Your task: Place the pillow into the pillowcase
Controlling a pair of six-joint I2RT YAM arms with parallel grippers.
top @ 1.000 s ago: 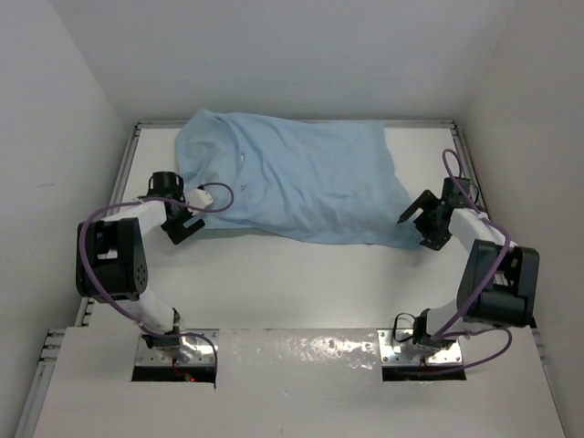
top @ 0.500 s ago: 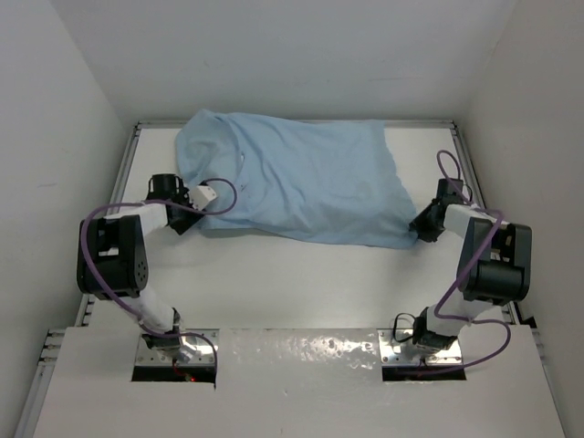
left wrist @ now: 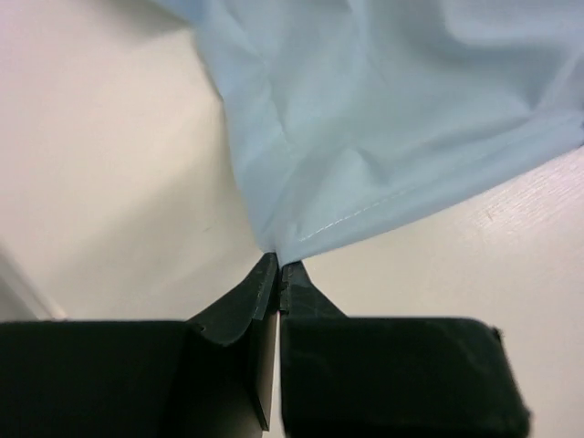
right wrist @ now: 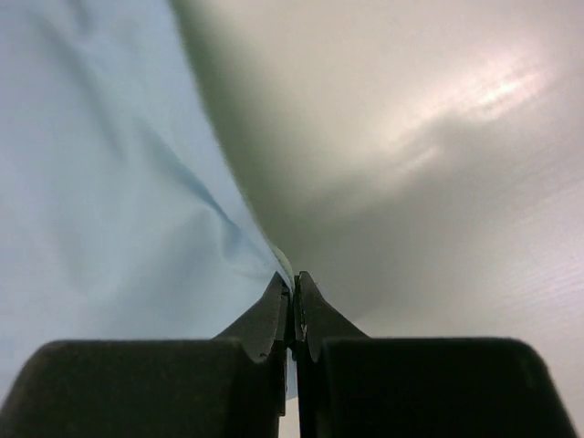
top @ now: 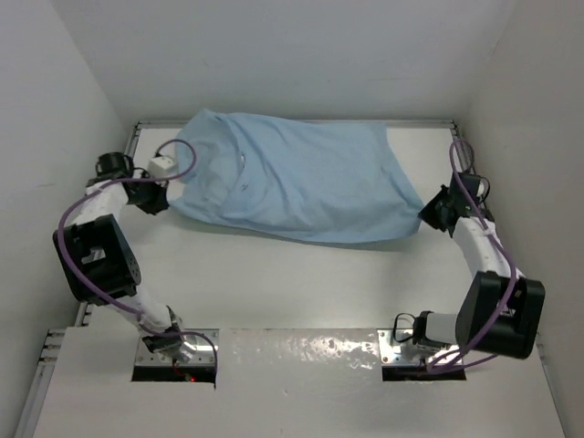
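Observation:
The pillowcase [top: 301, 182] lies spread across the far half of the table, its light blue side up, stretched between both arms. My left gripper [top: 166, 203] is shut on its near left corner; in the left wrist view a hemmed corner of the pillowcase [left wrist: 383, 119] runs into the pinched tips of the left gripper [left wrist: 277, 265]. My right gripper [top: 425, 213] is shut on the near right corner, and the right wrist view shows the pillowcase [right wrist: 100, 182] caught between the closed tips of the right gripper [right wrist: 294, 278]. The pillow is hidden or out of view.
White walls enclose the table on the left [top: 82, 137], back and right [top: 538, 137]. A raised rail [top: 128, 151] runs along the left table edge. Both arm bases stand on a white board [top: 301, 351] at the near edge.
Both grippers closed on the pillowcase's near corners. The left arm swung left and back, the right arm right and back, pulling the cloth taut between them.

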